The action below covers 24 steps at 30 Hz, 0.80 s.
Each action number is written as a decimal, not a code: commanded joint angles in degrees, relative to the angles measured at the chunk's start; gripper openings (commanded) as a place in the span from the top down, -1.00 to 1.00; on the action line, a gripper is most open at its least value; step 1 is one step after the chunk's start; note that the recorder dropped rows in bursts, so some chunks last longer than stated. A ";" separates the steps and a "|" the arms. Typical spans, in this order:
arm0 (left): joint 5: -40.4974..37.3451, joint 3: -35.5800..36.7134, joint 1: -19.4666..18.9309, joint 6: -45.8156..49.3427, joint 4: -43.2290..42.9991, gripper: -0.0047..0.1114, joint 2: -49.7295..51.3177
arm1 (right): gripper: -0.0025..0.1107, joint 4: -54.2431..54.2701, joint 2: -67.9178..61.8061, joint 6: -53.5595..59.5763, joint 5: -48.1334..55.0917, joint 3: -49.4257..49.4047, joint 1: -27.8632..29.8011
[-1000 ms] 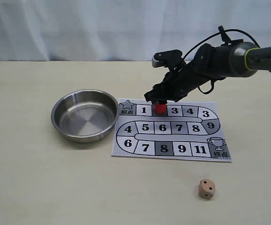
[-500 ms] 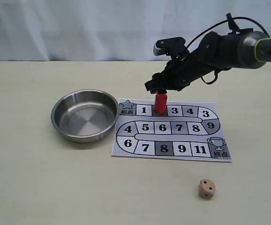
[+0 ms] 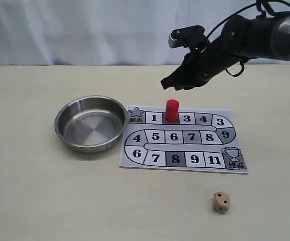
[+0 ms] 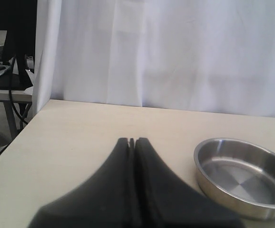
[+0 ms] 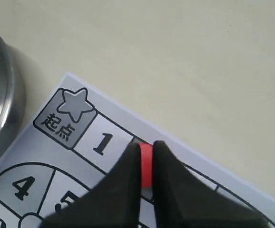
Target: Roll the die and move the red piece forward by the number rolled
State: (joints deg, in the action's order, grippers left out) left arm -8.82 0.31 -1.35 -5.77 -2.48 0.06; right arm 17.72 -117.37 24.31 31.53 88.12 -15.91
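Note:
The red piece (image 3: 171,110) stands upright on the shaded square between 1 and 3 of the paper board (image 3: 135,161). My right gripper (image 3: 169,84) hangs a little above it, free of it. In the right wrist view its jaws (image 5: 146,145) are slightly open, and the red piece (image 5: 146,166) shows through the narrow gap, below them. The tan die (image 3: 221,202) lies on the table near the front right, off the board, with two pips on its front face. My left gripper (image 4: 132,140) is shut with nothing in it, above bare table beside the bowl.
A steel bowl (image 3: 60,120) with nothing in it sits just left of the board, almost touching its start corner; it also shows in the left wrist view (image 4: 223,192). A white curtain backs the table.
My right gripper has let go of the red piece on the shaded square and risen up and slightly right. The piece stays upright. The die has not moved.

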 commanded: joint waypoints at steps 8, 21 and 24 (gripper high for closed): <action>0.57 -0.31 -0.01 0.01 -0.05 0.92 -0.06 | 0.89 -5.58 2.25 -7.61 8.85 -0.11 9.98; 0.67 -0.31 -0.01 0.01 -0.05 0.92 -0.06 | 0.89 -5.74 3.48 -7.52 17.07 -0.37 19.71; 0.67 -0.31 -0.01 0.01 -0.05 0.92 -0.06 | 0.89 -7.05 4.41 -7.52 17.07 -1.16 19.73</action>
State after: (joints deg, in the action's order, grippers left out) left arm -8.82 0.31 -1.35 -5.77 -2.48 0.06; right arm 11.93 -114.48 16.95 48.09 87.78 3.36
